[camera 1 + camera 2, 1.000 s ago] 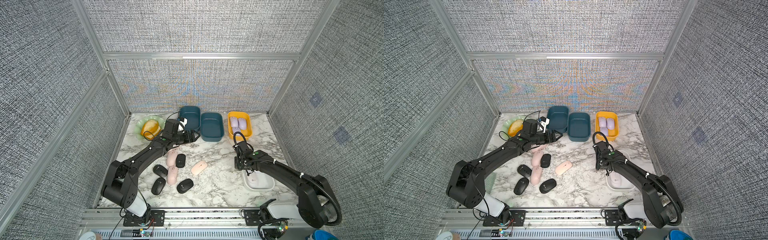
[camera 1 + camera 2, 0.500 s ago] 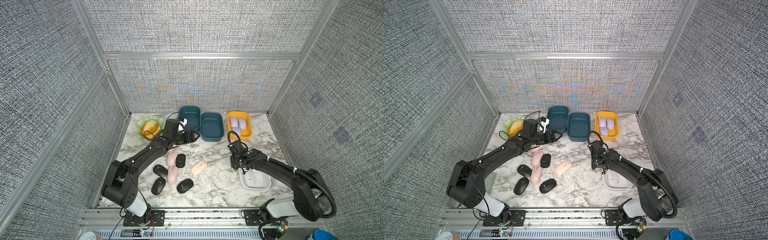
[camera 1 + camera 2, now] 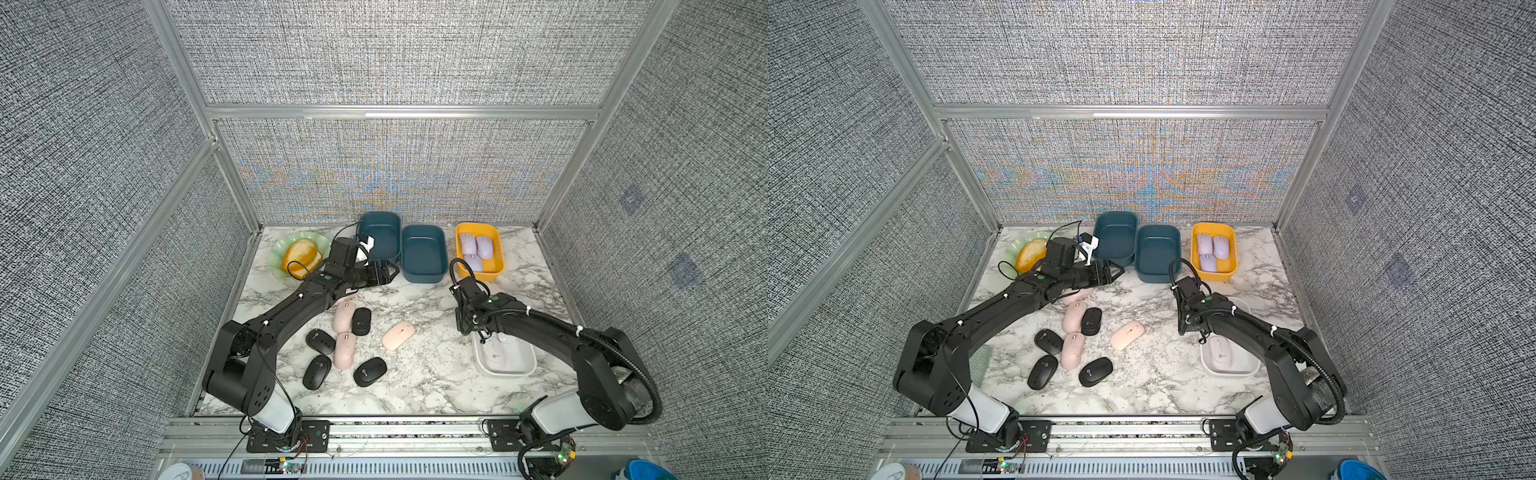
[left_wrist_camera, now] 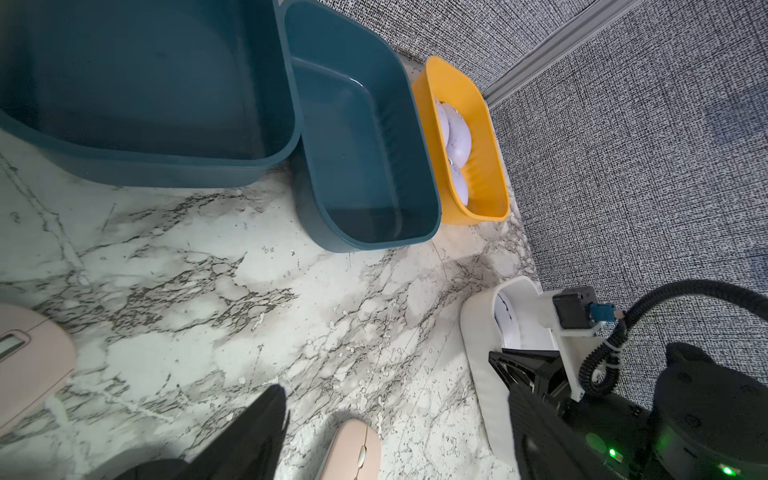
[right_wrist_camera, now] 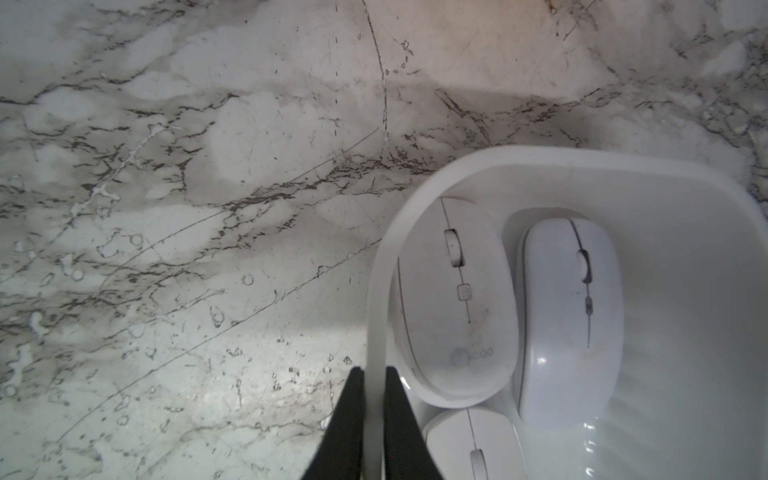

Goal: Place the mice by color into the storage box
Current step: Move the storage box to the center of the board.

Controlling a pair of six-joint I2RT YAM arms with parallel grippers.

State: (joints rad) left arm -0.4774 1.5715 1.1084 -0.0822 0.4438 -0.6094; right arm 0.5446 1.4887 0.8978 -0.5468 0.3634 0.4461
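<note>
My right gripper (image 5: 374, 384) is shut on the left rim of the white storage box (image 5: 376, 291), one finger on each side of the wall. Three white mice (image 5: 453, 299) lie inside the box. In both top views the right gripper (image 3: 478, 336) points down at the white box (image 3: 528, 368). My left gripper (image 3: 388, 272) hangs open and empty in front of two empty teal boxes (image 3: 424, 277). Several pink mice (image 3: 345, 350) and several black mice (image 3: 370, 372) lie loose mid-table. Three lilac mice (image 3: 476, 246) fill the yellow box (image 3: 500, 268).
A green plate (image 3: 282, 245) with an orange-yellow bread loaf (image 3: 301, 254) stands at the back left. Grey fabric walls close in three sides. A pink mouse (image 4: 353, 451) lies on the marble below the left gripper's open fingers (image 4: 257, 432).
The right gripper has closed onto the white box's rim and its arm has shifted slightly left. The left arm has not moved.
</note>
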